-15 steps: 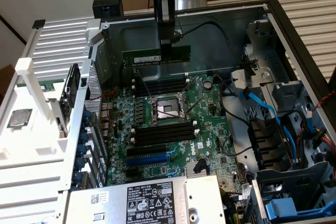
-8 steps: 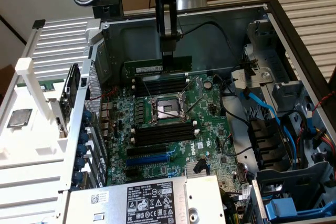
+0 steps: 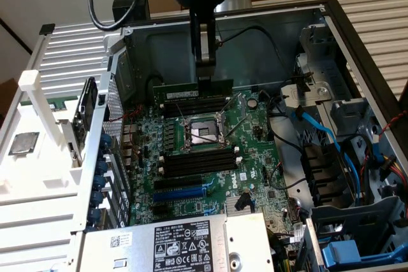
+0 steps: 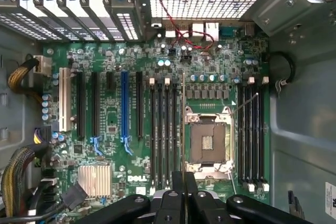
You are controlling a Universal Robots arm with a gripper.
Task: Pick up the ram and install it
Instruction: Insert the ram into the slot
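The ram (image 3: 191, 90) hangs on edge from the pincer (image 3: 204, 81), whose fingers are closed on its upper edge; the green stick runs level, just above the far bank of black memory slots (image 3: 194, 106) on the motherboard (image 3: 255, 151), and whether its lower edge touches a slot cannot be told. Going near to far in the exterior view: a grey power supply (image 3: 178, 243) with a black label sits at the near edge of the open computer case (image 3: 357, 49), then a blue expansion slot (image 3: 182, 193), a nearer bank of black memory slots (image 3: 197, 162), the open processor socket (image 3: 203, 135) with its metal frame, and then the far slots under the ram. Blue cables (image 3: 319, 132) run through the case on the exterior view's right. On the white surface (image 3: 38, 176) at the exterior view's left lies a small square silver-grey chip (image 3: 23, 143). In the wrist view the closed fingers (image 4: 184, 192) point down at the board beside the socket (image 4: 209, 142).
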